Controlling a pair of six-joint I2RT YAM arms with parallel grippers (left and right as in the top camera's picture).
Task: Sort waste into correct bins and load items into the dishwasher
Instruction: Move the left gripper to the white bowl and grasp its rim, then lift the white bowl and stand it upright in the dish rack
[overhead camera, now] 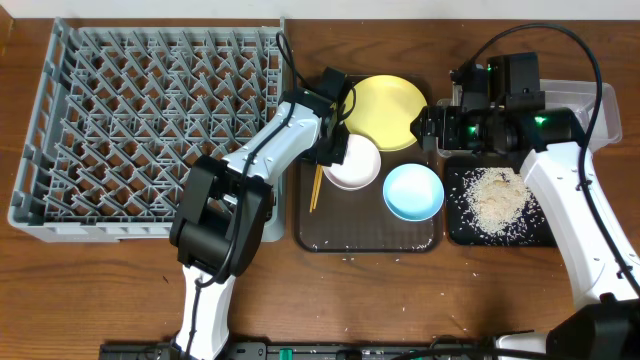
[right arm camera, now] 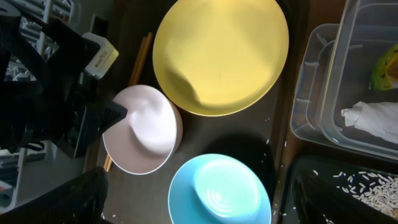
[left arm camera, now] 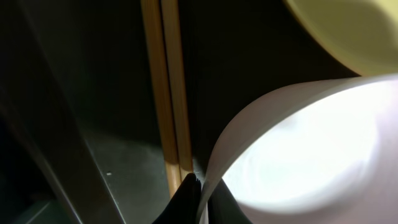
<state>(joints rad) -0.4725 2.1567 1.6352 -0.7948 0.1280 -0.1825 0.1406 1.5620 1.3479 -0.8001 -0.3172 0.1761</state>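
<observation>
Left pincer (overhead camera: 336, 157) pinches the thin rim of the smooth round white bowl (overhead camera: 355, 165) on the brown tray (overhead camera: 365, 240). Slim wooden chopsticks (overhead camera: 315, 188) lie alongside, pointing near-to-far. Right pincer (overhead camera: 432, 125) hangs spread beside the glossy yellow plate (overhead camera: 385, 108).

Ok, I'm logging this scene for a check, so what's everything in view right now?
table: 1, brown wood, under everything
rack: 1, grey, left on table
brown tray: 1, dark brown, centre
plate: 1, yellow, back of brown tray
white bowl: 1, white, left on brown tray
blue bowl: 1, light blue, front right of brown tray
chopsticks: 2, wood, left edge of brown tray
black tray: 1, black, right of brown tray
rice: pile, whitish, in black tray; stray grains on brown tray and table
tub: 1, clear, behind black tray
napkin: 1, white, in tub
sachet: 1, yellow-green, in tub
left hand: black, closed on white bowl's rim
right hand: black, open, empty, by plate's right edge
</observation>
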